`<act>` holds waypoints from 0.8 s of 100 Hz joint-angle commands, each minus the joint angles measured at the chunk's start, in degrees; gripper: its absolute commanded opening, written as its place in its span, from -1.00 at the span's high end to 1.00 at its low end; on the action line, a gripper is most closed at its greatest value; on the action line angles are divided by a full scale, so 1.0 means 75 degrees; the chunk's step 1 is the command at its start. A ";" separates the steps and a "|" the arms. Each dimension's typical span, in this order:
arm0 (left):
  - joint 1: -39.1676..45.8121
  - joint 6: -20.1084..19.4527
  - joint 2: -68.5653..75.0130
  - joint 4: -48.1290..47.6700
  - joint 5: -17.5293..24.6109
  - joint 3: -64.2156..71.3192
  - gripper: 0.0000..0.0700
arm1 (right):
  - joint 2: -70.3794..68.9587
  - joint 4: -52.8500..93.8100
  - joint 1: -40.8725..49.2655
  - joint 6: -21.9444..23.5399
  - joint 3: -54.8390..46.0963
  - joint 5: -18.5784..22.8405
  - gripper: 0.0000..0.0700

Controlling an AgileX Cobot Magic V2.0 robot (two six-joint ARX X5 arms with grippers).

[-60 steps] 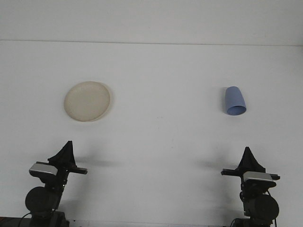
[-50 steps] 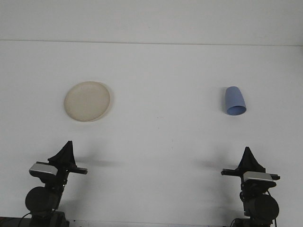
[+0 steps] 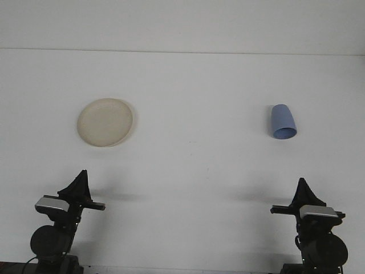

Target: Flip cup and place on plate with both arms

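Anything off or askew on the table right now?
Only the small blue plastic cup on the right side: it is not upright, lying on its side with its wide mouth toward the robot. The round cream plate lies flat and bare. No spills or damage visible.

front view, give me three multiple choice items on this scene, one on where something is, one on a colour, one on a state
1. Where does the plate lie on the table?
A. on the robot's left side
B. on the robot's right side
C. against the far edge

2. What colour is the cup?
A. red
B. blue
C. green

3. How does the cup stand to the plate?
A. upright on the plate
B. on its side on the plate
C. on the bare table, apart from the plate

Answers:
1. A, the plate sits ahead of the left gripper.
2. B, its wall shows plain blue.
3. C, it lies far across the table, ahead of the right gripper.
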State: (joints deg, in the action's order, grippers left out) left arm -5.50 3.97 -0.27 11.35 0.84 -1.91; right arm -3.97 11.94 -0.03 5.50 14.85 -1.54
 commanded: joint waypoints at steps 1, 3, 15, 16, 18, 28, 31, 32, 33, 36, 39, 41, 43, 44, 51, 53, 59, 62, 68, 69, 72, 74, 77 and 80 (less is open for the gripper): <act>-0.0006 -0.0061 0.0012 0.0093 0.0000 0.0149 0.97 | -0.0353 0.0434 0.0009 0.0102 0.0635 0.0006 1.00; -0.0006 -0.0061 0.0012 0.0093 0.0000 0.0149 0.97 | -0.0481 0.0632 0.0009 0.0096 0.0836 0.0003 1.00; -0.0006 -0.0061 0.0012 0.0093 -0.0003 0.0149 0.97 | -0.1419 0.1871 0.0009 0.0067 0.2052 0.0006 1.00; -0.0006 -0.0061 0.0012 0.0093 0.0000 0.0149 0.97 | -0.1510 0.1964 0.0009 0.0055 0.2148 0.0003 1.00; -0.0006 -0.0061 0.0012 0.0093 0.0000 0.0149 0.97 | -0.1684 0.2148 0.0009 0.0035 0.2334 0.0006 1.00; -0.0006 -0.0061 0.0012 0.0093 0.0000 0.0149 0.97 | -0.2518 0.2958 0.0009 -0.0050 0.3159 0.0006 1.00; -0.0006 -0.0061 0.0012 0.0093 0.0000 0.0149 0.97 | -0.2757 0.3168 0.0009 -0.0099 0.3375 0.0006 1.00; -0.0006 -0.0061 0.0012 0.0093 0.0000 0.0149 0.97 | -0.2836 0.3235 0.0009 -0.0117 0.3442 0.0003 1.00; -0.0006 -0.0061 0.0012 0.0093 0.0000 0.0149 0.97 | -0.2906 0.3287 0.0009 -0.0122 0.3500 0.0003 1.00; -0.0006 -0.0061 0.0012 0.0093 0.0000 0.0149 0.97 | -0.3127 0.3450 0.0009 -0.0140 0.3678 0.0000 1.00; -0.0006 -0.0061 0.0012 0.0093 -0.0003 0.0149 0.97 | -0.3334 0.3564 0.0009 -0.0140 0.3824 -0.0003 1.00; -0.0006 -0.0061 0.0012 0.0093 -0.0003 0.0149 0.97 | -0.3462 0.3620 0.0009 -0.0137 0.3905 -0.0003 1.00; -0.0006 -0.0061 0.0012 0.0093 0.0000 0.0149 0.97 | -0.3582 0.3652 0.0009 -0.0137 0.3972 0.0000 1.00; -0.0006 -0.0061 0.0012 0.0093 0.0000 0.0149 0.97 | -0.3637 0.3657 0.0009 -0.0137 0.3998 0.0000 1.00; -0.0006 -0.0061 0.0012 0.0093 0.0000 0.0149 0.97 | -0.3943 0.3634 0.0009 -0.0131 0.4115 0.0000 1.00; -0.0006 -0.0061 0.0012 0.0093 -0.0003 0.0149 0.97 | -0.4013 0.3620 0.0009 -0.0128 0.4130 0.0003 1.00; -0.0006 -0.0061 0.0012 0.0093 0.0000 0.0149 0.97 | -0.4170 0.3529 0.0009 -0.0131 0.4132 0.0003 1.00; -0.0006 -0.0061 0.0012 0.0093 0.0000 0.0149 0.97 | -0.4229 0.3483 0.0009 -0.0128 0.4132 0.0003 1.00; -0.0006 -0.0058 0.0012 0.0093 0.0000 0.0149 0.97 | -0.4342 0.3462 0.0009 -0.0070 0.4132 0.0006 0.93; -0.0006 -0.0061 0.0012 0.0093 0.0000 0.0149 0.97 | -0.4354 0.3462 0.0009 -0.0058 0.4132 0.0009 0.90; -0.0006 -0.0061 0.0012 0.0093 0.0000 0.0149 0.97 | -0.4389 0.3465 0.0009 -0.0009 0.4132 0.0006 0.80; -0.0006 -0.0061 0.0012 0.0093 0.0000 0.0149 0.97 | -0.4395 0.3465 0.0009 0.0032 0.4132 0.0006 0.71; -0.0006 -0.0061 0.0012 0.0093 0.0000 0.0149 0.97 | -0.4403 0.3465 0.0009 0.0082 0.4132 0.0006 0.57; -0.0006 -0.0061 0.0012 0.0093 0.0000 0.0149 0.97 | -0.4403 0.3453 0.0009 0.0099 0.4132 0.0009 0.44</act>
State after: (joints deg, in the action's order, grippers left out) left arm -5.50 3.97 -0.27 11.35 0.84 -1.91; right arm -36.64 38.48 -0.03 5.13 44.99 -1.56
